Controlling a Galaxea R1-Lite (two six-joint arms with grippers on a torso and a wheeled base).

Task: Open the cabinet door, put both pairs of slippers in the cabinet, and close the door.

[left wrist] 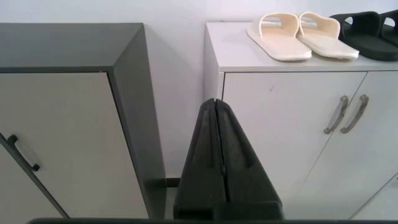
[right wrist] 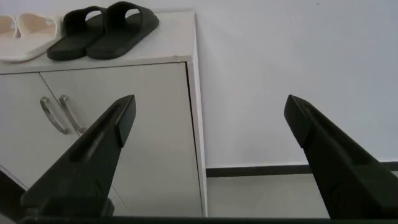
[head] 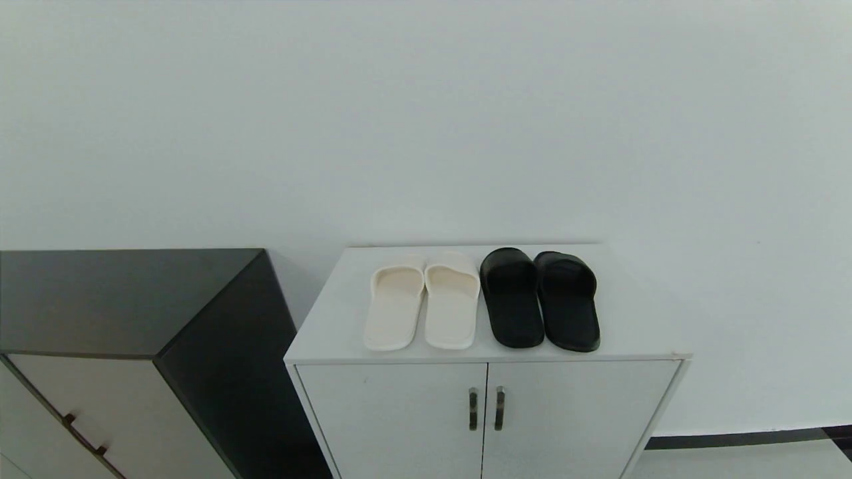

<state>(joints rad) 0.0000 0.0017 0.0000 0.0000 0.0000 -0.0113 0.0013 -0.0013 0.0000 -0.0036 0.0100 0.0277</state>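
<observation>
white laminate two-door cabinet (head: pixel 319 332): boxy with a flat matte top. It sits at 6 o'clock in the head view, backed right up to the wall.
flat white doors (head: pixel 393 426): two smooth slabs, both shut flush, meeting at a centre seam.
slim brushed-metal bar handles (head: pixel 473 408): two of them, upright and side by side, one on each side of that seam.
cream moulded-foam slide slippers (head: pixel 416 306): one pair on the cabinet top. They have faintly ribbed footbeds and wide one-piece straps. Toes point to 12 o'clock and the two shoes touch along their sides.
black rubbery slide slippers (head: pixel 532 306): same chunky shape in a smooth matte finish. They're on the same top, just at 3 o'clock of the cream ones.
black wedge-fingered left gripper (left wrist: pixel 216 106): its ridged plastic fingers are pressed flat together with nothing between them. It hangs in front of the gap between the two cabinets.
black taper-fingered right gripper (right wrist: pixel 209 106): its fingers are spread wide apart and hold nothing. It's out in front of the white cabinet's 3 o'clock edge.
dark grey-topped cabinet (head: pixel 133 299): a bigger unit with dark sides, a pale front panel and small dark handles. It stands at 9 o'clock of the white one.
plain white wall (head: pixel 426 133): smooth, with a thin black baseboard strip (head: pixel 732 439) down at 4 o'clock.
</observation>
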